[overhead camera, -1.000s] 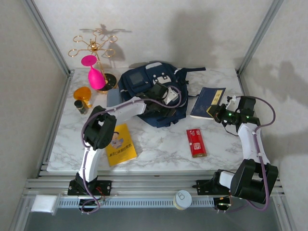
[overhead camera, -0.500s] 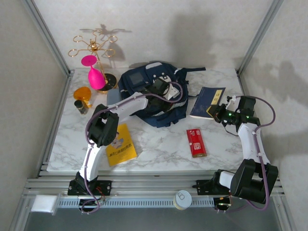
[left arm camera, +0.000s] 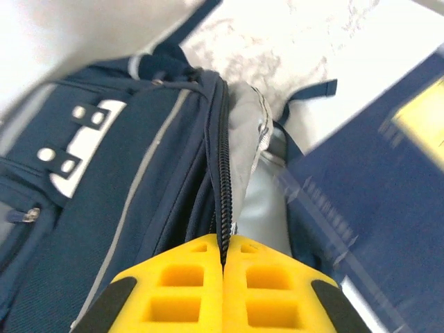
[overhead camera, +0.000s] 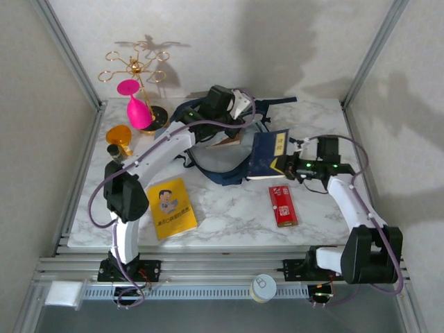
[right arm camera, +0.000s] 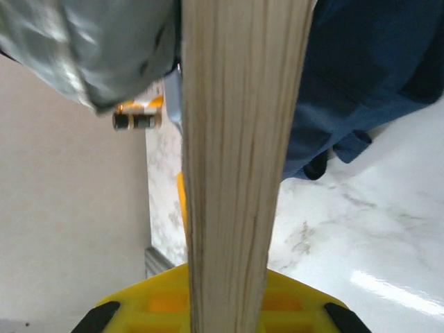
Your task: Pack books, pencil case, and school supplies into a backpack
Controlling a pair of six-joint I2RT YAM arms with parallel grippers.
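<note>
The navy backpack [overhead camera: 193, 116] lies at the back middle with its pale grey inside [overhead camera: 216, 161] exposed. My left gripper [overhead camera: 230, 111] is shut on its zipper edge [left arm camera: 223, 173] and holds it up. My right gripper [overhead camera: 291, 166] is shut on the navy book [overhead camera: 267, 154], which stands on edge at the opening; its page edge [right arm camera: 236, 139] rises between the jaws. The yellow book [overhead camera: 172, 208] lies at the front left. The red pack of school supplies [overhead camera: 283, 205] lies at the front right. The pencil case is hidden behind my left arm.
A gold stand with a pink glass [overhead camera: 137, 107] is at the back left. An orange object [overhead camera: 118, 133] and a small dark bottle [overhead camera: 115, 152] stand nearby. Enclosure walls close the sides, and a can [overhead camera: 263, 286] sits on the front rail.
My left gripper shut on the backpack's zipper edge and pulled it up and back, opening the bag. My right gripper carried the navy book left to the opening.
</note>
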